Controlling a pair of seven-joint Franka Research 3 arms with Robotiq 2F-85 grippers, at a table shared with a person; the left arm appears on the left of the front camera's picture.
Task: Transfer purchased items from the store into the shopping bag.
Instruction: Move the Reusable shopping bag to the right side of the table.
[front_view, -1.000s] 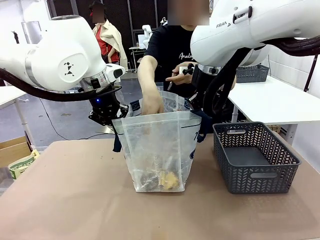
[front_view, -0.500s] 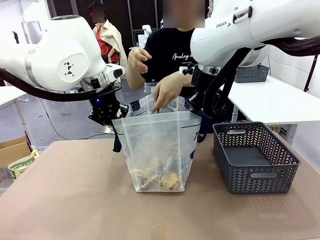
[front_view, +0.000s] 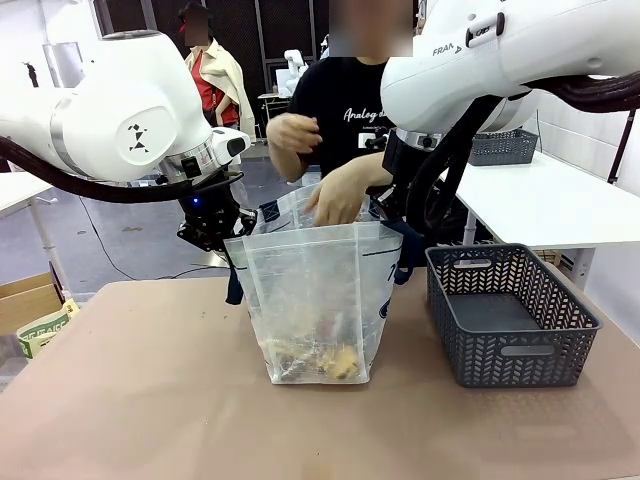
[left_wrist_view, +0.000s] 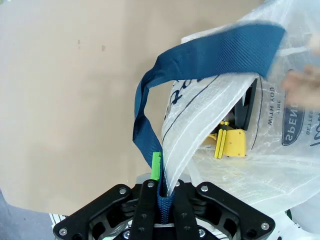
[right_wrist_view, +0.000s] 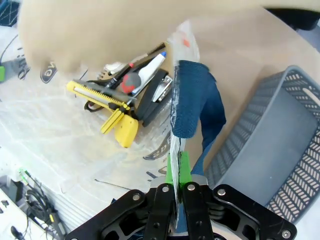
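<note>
The translucent shopping bag (front_view: 315, 300) stands upright mid-table, held open from both sides. My left gripper (front_view: 215, 238) is shut on its navy strap (left_wrist_view: 150, 130) and rim; my right gripper (front_view: 402, 222) is shut on the opposite rim and strap (right_wrist_view: 195, 107). Purchased items (front_view: 318, 360) lie at the bag's bottom: a yellow utility knife (right_wrist_view: 107, 105), a black stapler (right_wrist_view: 152, 97) and a red-tipped tube (right_wrist_view: 142, 75). The person's hand (front_view: 335, 200) hovers at the bag's mouth. The dark grey basket (front_view: 510, 350) sits right of the bag, with nothing showing inside.
The brown table (front_view: 150, 400) has free room in front of and left of the bag. A cardboard box (front_view: 25, 300) sits off the left edge. A second grey basket (front_view: 505, 147) rests on a white table behind.
The person's hand, inside the bag a second ago, has come out and is now raised; the other hand now hovers at the mouth. Both arms and the bag stayed put.
</note>
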